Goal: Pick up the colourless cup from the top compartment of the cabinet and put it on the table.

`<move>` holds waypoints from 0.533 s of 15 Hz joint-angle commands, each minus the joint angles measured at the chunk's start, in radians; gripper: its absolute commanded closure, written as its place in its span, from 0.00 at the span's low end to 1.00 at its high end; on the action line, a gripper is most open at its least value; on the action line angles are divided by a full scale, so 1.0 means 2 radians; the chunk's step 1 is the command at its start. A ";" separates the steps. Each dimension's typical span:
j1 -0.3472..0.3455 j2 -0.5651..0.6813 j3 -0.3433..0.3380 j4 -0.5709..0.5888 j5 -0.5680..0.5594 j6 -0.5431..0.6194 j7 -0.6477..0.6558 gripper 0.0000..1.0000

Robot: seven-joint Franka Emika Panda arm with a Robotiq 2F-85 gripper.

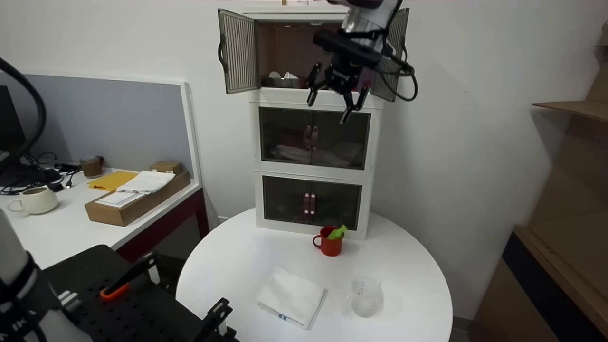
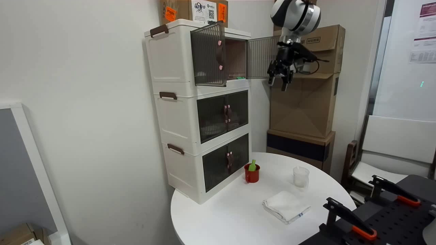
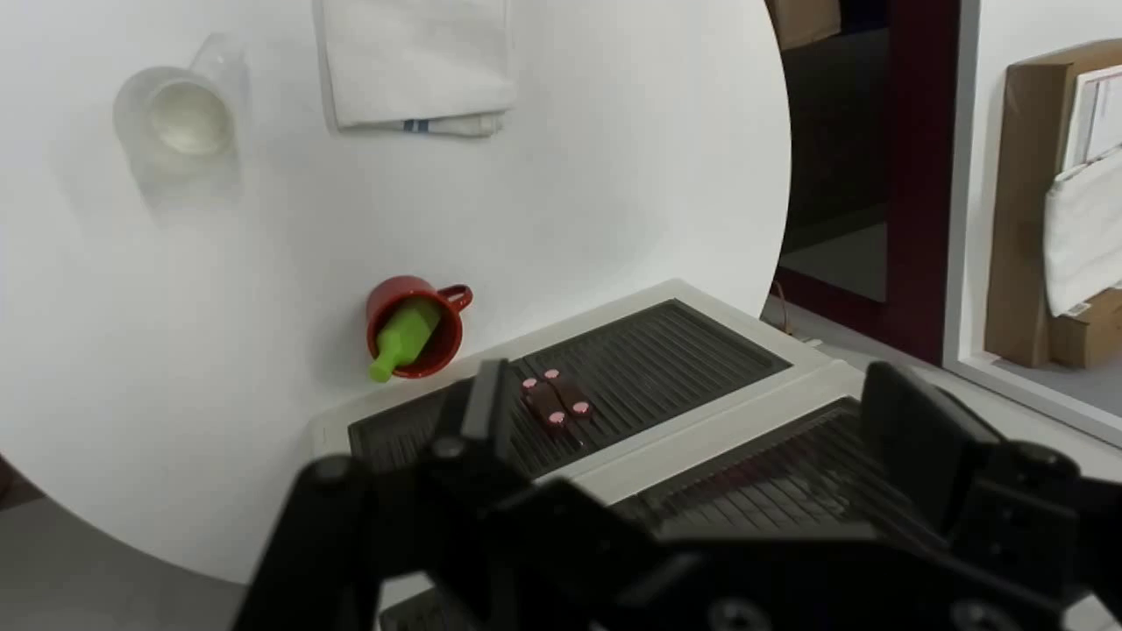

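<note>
A: Pls tell, where is the colourless cup (image 1: 365, 297)?
B: On the table (image 1: 408, 270), apart from the folded cloth (image 1: 292, 297), toward the edge that faces the cardboard boxes (image 2: 301, 105). The table is round, so no corners, only the edge.
A: And the gripper (image 3: 695, 399)?
B: Spread wide in the wrist view, pinching nothing. It hangs high, well apart from the cup, in front of the cabinet (image 2: 184, 117); the top compartment (image 1: 289, 52) has both doors (image 1: 240, 52) open.
A: Which step is in hand, then?
B: Prob. the end: the placing looks done, IMO.
A: So next move calls for what?
B: No grasp, I think, only a slow retreat w/o bumping the open doors. Pls keep also above the cup; it prob. tips easily.
</note>
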 commanded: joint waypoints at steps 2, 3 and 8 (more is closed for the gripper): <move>0.051 -0.133 -0.041 -0.075 -0.005 0.018 -0.012 0.00; 0.060 -0.152 -0.046 -0.079 -0.003 -0.001 -0.021 0.00; 0.108 -0.231 -0.070 -0.098 -0.004 -0.076 -0.079 0.00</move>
